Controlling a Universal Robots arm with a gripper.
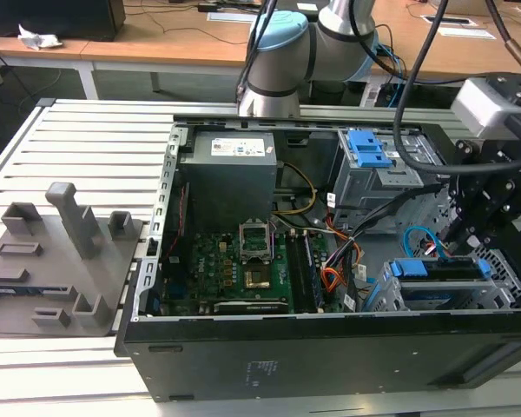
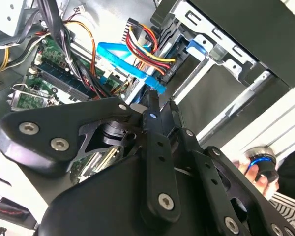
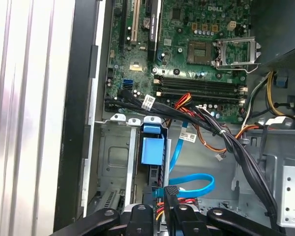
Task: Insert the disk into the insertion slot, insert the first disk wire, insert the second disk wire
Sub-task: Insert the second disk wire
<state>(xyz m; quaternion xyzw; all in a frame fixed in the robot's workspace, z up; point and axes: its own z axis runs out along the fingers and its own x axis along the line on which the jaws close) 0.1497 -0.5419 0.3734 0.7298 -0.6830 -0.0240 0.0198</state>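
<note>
Tool [image 3: 162, 196] (fingers part open) grips blue wire [image 3: 196, 184].

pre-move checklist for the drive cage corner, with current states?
1. Disk seated in the drive cage: ok, its blue carrier sits inside the cage.
2. Light-blue cable held: ok, the gripper has its jaws closed around the cable's end.
3. Plug mated with the disk: cannot tell, the gripper hides it.
4. Red-yellow wire bundle clear of the jaws: cannot tell, it runs close by.
5. Workspace clear of people: not ok, a hand is beside the case wall.
</note>
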